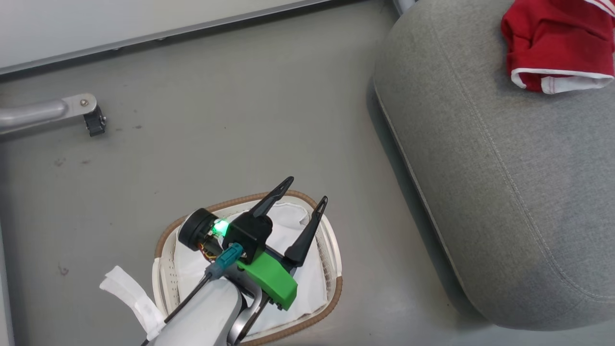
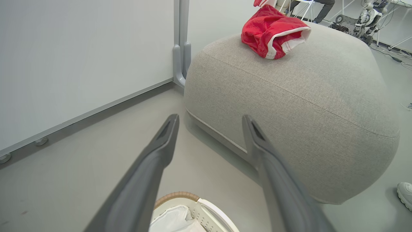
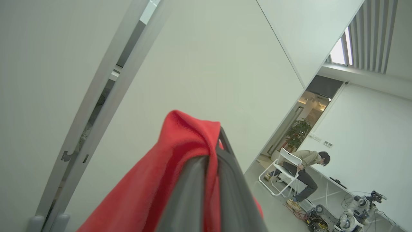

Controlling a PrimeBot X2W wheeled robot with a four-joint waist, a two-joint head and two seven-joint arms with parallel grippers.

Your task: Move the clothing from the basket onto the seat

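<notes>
Hovering over the basket [image 1: 332, 251] at lower centre of the head view, the left gripper [image 1: 306, 190] has its fingers spread wide and holds nothing. A white cloth sheet [image 1: 312, 278] lies in the basket, which stands on the floor near the seat [image 1: 480, 168]. One red garment [image 1: 552, 43] with white trim lies on the seat, upper right. In the right wrist view, the right gripper [image 3: 214, 151] is pinched tight on a second red garment [image 3: 161, 180], against a pale wall [image 3: 209, 64].

Head overhead, left wrist low, both toward seat [image 1: 504, 192]
</notes>
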